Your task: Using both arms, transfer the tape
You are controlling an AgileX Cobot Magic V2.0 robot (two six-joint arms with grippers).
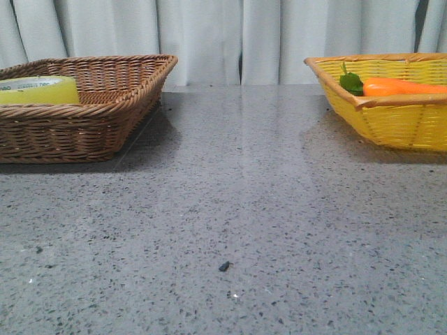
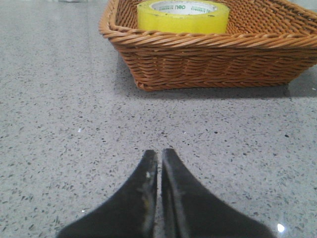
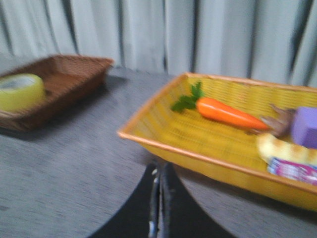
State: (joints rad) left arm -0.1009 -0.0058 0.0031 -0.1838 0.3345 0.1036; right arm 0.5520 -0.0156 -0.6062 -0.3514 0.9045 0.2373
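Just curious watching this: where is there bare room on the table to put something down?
The grey table is bare between the brown basket holding the tape and the yellow basket. The yellow basket is crowded: carrot and other items.

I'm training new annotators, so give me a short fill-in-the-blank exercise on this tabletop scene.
1. The wide roll of translucent yellow tape lies inside the ____ wicker basket.
2. The orange carrot with green leaves lies in the ____ basket.
3. The left gripper has its fingers ____.
4. The right gripper holds ____.

Missing words: brown; yellow; shut; nothing
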